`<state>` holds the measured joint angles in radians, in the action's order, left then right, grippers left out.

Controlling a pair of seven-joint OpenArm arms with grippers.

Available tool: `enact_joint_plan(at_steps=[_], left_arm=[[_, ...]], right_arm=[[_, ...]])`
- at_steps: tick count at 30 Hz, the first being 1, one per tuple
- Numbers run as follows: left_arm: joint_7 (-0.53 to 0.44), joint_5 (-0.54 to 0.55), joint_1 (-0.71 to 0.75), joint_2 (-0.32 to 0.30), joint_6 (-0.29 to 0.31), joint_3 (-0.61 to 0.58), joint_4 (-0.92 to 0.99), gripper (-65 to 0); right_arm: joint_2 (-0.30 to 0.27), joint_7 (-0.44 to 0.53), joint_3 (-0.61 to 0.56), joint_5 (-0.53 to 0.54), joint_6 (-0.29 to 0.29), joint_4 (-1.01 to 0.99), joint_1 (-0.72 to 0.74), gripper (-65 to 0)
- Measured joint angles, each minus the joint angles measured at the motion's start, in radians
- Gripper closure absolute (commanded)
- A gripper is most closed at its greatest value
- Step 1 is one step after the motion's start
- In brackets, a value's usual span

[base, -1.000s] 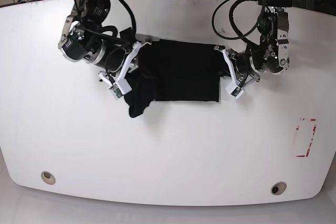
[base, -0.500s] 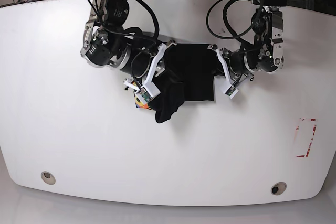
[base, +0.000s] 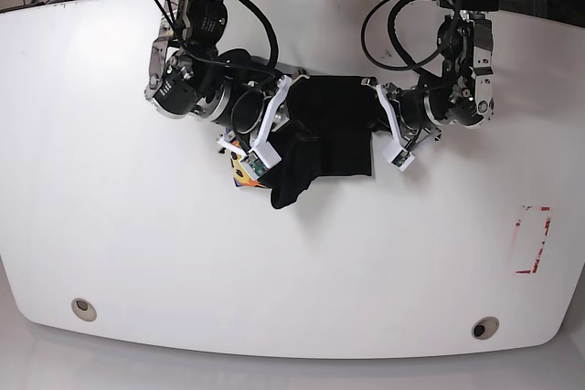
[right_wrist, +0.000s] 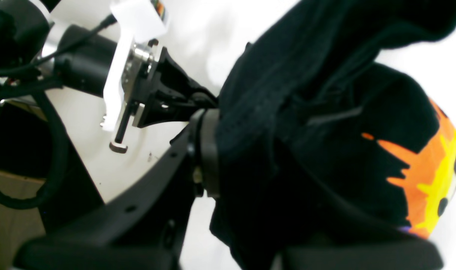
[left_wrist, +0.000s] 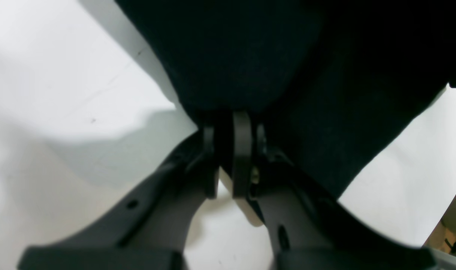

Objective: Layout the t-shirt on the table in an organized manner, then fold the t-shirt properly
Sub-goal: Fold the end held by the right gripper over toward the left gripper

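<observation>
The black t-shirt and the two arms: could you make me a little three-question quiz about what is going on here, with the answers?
1. True or false: both end effectors grip the t-shirt.
2. Which colours show in the printed graphic seen from the right wrist view?
A. orange and yellow
B. blue and green
C. pink and grey
3. Fill in: the red-and-white mark lies on the table on the base view's ____ side.

Key
1. True: the left end effector is shut on a cloth edge, and the right end effector is shut on a bunched part.
2. A
3. right
</observation>
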<state>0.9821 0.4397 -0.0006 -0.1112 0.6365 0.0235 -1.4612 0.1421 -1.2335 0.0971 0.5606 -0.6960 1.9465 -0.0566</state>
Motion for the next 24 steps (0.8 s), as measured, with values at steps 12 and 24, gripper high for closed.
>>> enact_joint_plan(at_steps=[12,24], left_arm=[[0.001,0.002,0.000,0.000,0.000,0.000,0.000,-5.0],[0.001,0.003,0.000,0.000,0.002,0.000,-0.003,-13.5]], right_arm=[[0.000,0.001,-0.034,-0.003,0.000,0.000,0.000,-31.1],[0.000,0.003,-0.048,0.011,0.000,0.037,-0.008,-45.2]])
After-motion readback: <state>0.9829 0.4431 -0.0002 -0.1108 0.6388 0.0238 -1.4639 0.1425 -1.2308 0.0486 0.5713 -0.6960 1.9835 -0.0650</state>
